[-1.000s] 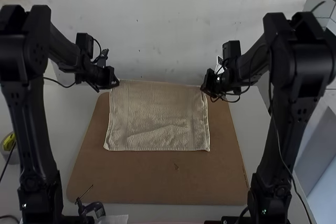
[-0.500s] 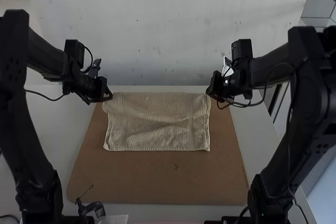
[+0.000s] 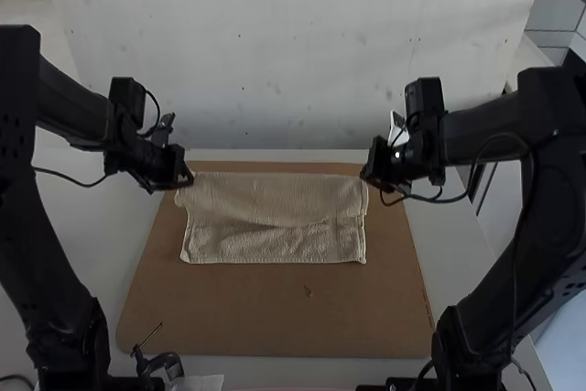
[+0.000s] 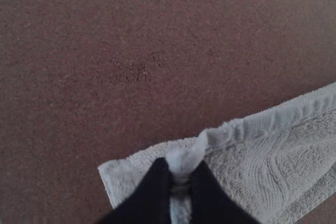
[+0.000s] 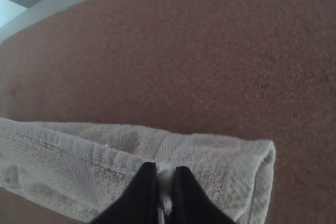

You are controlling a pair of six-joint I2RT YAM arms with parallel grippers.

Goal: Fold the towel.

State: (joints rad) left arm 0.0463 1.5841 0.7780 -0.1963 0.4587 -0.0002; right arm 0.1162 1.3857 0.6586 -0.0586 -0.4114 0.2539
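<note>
While Both Ends of Its Edge Are Held, Towel (image 3: pixel 273 244) Looks Mid-Fold

The pale towel lies across the centre of the high view, one layer overlapping another. Its upper layer spans the space between the grippers and ends in a slightly uneven line above the strip nearest the bottom of the frame, which looks fairly flat.

The left gripper (image 4: pixel 180 174), at the left of the high view, has a bit of cloth nipped tight between its fingers. The right gripper (image 5: pixel 167 174), at the right of that view, is likewise closed on the towel, near its other end.

The step in hand appears to be the first fold: bringing one half over the other. The next move probably calls for both grippers to travel level and together towards the bottom of the high view, lower the edge onto the near hem, and only then let go. Uneven travel could skew the layers or leave a ridge.

Underneath is a brown board (image 3: pixel 275 318) with rounded lower corners, marked by a small spot (image 3: pixel 308 291) below the towel. It rests on a pale table (image 3: pixel 114 217); a dark clamp (image 3: pixel 167 361) sits at lower left. The light around the workspace is dim.
</note>
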